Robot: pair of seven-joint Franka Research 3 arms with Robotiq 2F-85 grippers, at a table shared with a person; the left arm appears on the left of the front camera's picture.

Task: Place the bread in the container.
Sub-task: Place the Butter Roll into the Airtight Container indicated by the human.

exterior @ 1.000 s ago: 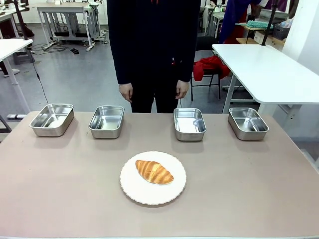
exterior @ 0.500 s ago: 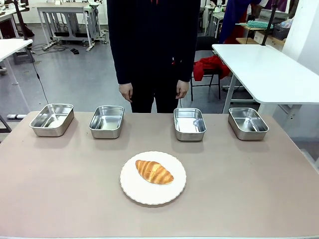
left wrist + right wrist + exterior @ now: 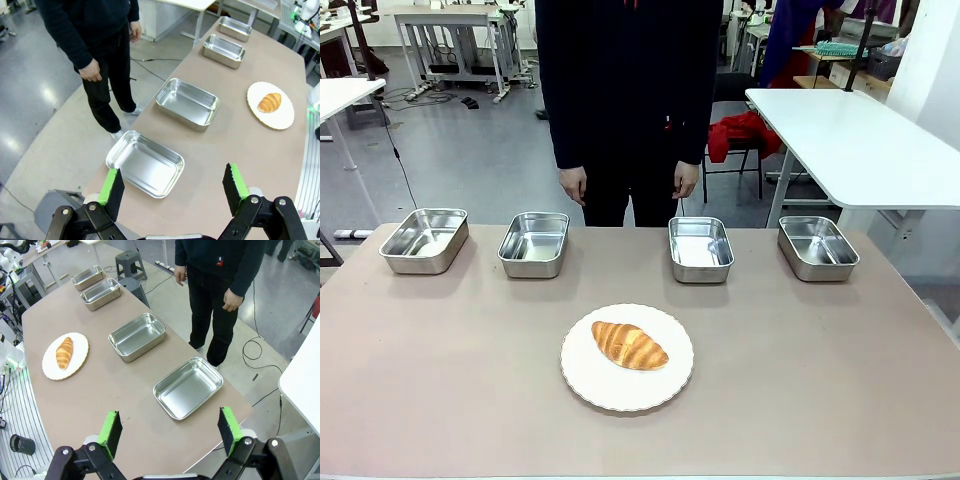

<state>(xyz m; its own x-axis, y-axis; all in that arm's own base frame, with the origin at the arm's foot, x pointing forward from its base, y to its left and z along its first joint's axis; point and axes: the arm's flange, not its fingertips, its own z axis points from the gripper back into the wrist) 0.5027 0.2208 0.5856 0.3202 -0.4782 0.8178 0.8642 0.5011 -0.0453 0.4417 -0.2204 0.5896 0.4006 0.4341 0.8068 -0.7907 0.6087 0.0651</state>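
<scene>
Beige table (image 3: 440, 400), wide, taking up the near half of the front view. Person (image 3: 630, 90) in dark clothes stands at its far edge, arms down, hands (image 3: 572, 185) hanging loose and clear of the tabletop. Four steel trays sit in a row along the far side, all upright and with nothing in them: leftmost container (image 3: 420, 264), second container (image 3: 530, 268), third container (image 3: 700, 274), rightmost container (image 3: 817, 272). The inner two are set further apart than the outer pairs; cannot tell which one is meant for the bread. Round white plate (image 3: 582, 385) lies on the near side of the table, roughly central, well apart from the trays. Left gripper (image 3: 172, 170) hangs high over the left end of the table, short of the leftmost container, jaws spread wide, nothing between the green pads. Right gripper (image 3: 169, 412) hangs high over the right end, jaws likewise wide and holding nothing. Bread (image 3: 629, 345), a golden ridged croissant, lies on the middle of the plate, untouched, long axis slanting toward the near right.
</scene>
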